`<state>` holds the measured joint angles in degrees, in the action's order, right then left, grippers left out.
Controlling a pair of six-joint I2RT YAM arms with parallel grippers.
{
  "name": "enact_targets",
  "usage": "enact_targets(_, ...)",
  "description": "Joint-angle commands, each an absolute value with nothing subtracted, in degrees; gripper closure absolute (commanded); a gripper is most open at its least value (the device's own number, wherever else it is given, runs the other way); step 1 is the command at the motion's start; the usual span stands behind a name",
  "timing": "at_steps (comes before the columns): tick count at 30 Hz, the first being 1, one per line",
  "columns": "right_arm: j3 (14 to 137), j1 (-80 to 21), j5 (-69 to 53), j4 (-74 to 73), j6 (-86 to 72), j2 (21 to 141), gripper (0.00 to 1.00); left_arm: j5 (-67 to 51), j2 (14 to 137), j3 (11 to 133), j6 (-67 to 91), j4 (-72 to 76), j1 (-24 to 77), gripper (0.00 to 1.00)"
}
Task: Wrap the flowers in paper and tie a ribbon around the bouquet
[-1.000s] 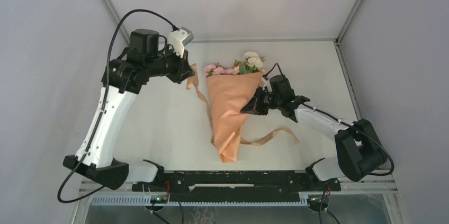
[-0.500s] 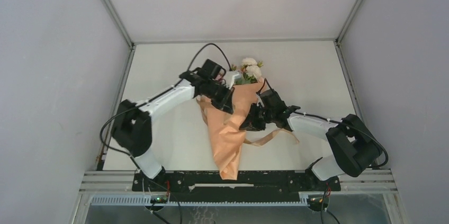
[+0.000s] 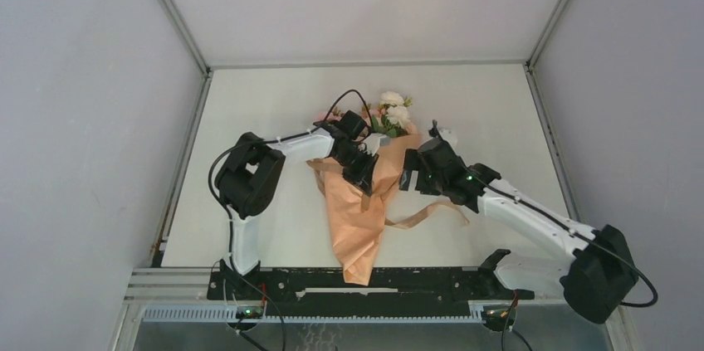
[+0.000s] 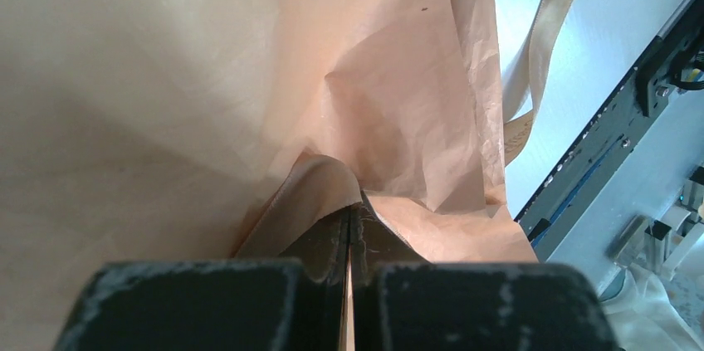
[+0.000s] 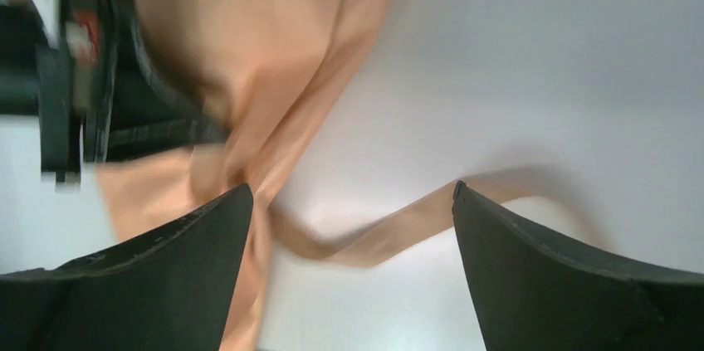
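The pale surface (image 3: 498, 102) carries everything, walled in by grey panels. The left arm (image 3: 249, 181) is folded back on itself and reaches in from the left. The right arm (image 3: 531, 218) stretches up from the near right corner. They meet over the upper half of the bouquet (image 3: 357, 218).

The bouquet lies along the middle of the surface, its narrow tip toward the arm bases and its wide mouth away from them. Its paper (image 4: 166, 77) is crinkled orange-tan and fills most of the left wrist view.

The ribbon (image 3: 432, 210) runs out from under the cone to the right in a loose wave on the surface, and another stretch of it shows on the cone's left side. The flowers (image 3: 392, 110), white roses with green leaves, show at the wide end. A little pink is partly hidden behind the left arm.

The left claw (image 4: 349, 218) is pressed against the paper with its fingers fully together, pinching what looks like a tan strip of the ribbon that arches out from between them.

The right claw (image 5: 350, 189) sits just beside the cone's right edge, its fingers spread wide with nothing between them. The ribbon on the surface shows through the gap.
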<state>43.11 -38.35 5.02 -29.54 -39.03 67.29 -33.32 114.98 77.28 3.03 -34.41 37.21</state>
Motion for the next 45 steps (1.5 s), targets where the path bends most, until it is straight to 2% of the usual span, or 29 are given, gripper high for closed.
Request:
enact_targets(1,50.93,-40.5,45.13,-35.1,-27.03,61.1,0.0,-33.32,114.27,77.67,2.99,-32.59,36.95,1.0)
enact_targets(3,50.07,-39.76,56.57,-24.16,-19.13,59.96,0.0,-33.64,114.03,77.53,3.16,-32.27,36.94,1.0)
enact_targets(5,49.93,-38.2,62.18,-17.68,-22.73,59.74,0.0,-33.18,113.55,77.56,3.16,-32.01,36.97,1.0)
enact_targets(6,50.19,-37.17,58.33,-17.13,-24.95,59.08,0.0,-33.0,113.35,77.48,3.16,-31.86,37.0,1.0)
enact_targets(7,50.26,-34.98,46.05,-16.6,-22.58,57.87,0.03,-32.96,113.11,77.44,3.21,-31.75,36.94,1.0)
enact_targets(8,50.21,-32.23,30.71,-17.16,-21.17,56.45,0.08,-33.12,112.84,77.31,3.29,-31.59,36.97,1.0)
enact_targets(9,49.66,-29.65,19.23,-17.93,-23.54,55.53,0.17,-33.25,112.66,77.17,3.4,-31.44,36.99,1.0)
enact_targets(11,49.44,-27.46,12.54,-24.72,-33.59,56.32,0.35,-33.5,112.31,76.73,3.95,-30.87,37.0,1.0)
enact_targets(13,49.48,-27.93,15.31,-36.08,-42.03,59.28,0.42,-34.18,112.09,76.35,4.57,-30.32,36.95,1.0)
enact_targets(16,45.82,-30.59,17.41,-43.28,-50.15,61.54,0.43,-35.37,111.91,76.42,4.81,-30.24,36.99,1.0)
enact_targets(19,42.33,-31.51,13.28,-40.52,-52.81,64.05,0.39,-35.93,111.7,76.62,5.0,-30.26,36.95,1.0)
enact_targets(28,42.25,-28.83,12.65,-39.29,-52.34,76.42,0.35,-36.12,110.89,75.85,5.27,-29.97,36.99,1.0)
enact_targets(31,42.23,-28.08,11.69,-36.58,-51.39,79.88,0.37,-36.23,111.17,76.17,5.44,-29.9,37.0,1.0)
enact_targets(32,42.27,-27.65,11.63,-35.71,-51.23,80.87,0.39,-36.29,111.07,76.13,5.53,-29.96,36.96,1.0)
enact_targets(33,42.27,-27.11,11.88,-35.36,-51.03,81.61,0.48,-36.38,110.97,76.07,5.46,-29.97,36.97,1.0)
enact_targets(38,42.59,-21.18,14.08,-33.56,-46.18,78.75,0.98,-35.03,110.41,75.67,4.69,-29.89,37.06,1.0)
enact_targets(39,43.22,-18.0,15.31,-34.26,-44.67,76.61,1.0,-34.72,110.59,75.71,4.62,-29.93,37.02,1.0)
enact_targets(45,50.02,3.88,20.06,-35.21,-34.13,53.47,1.0,-34.56,110.92,75.78,4.25,-29.94,37.06,1.0)
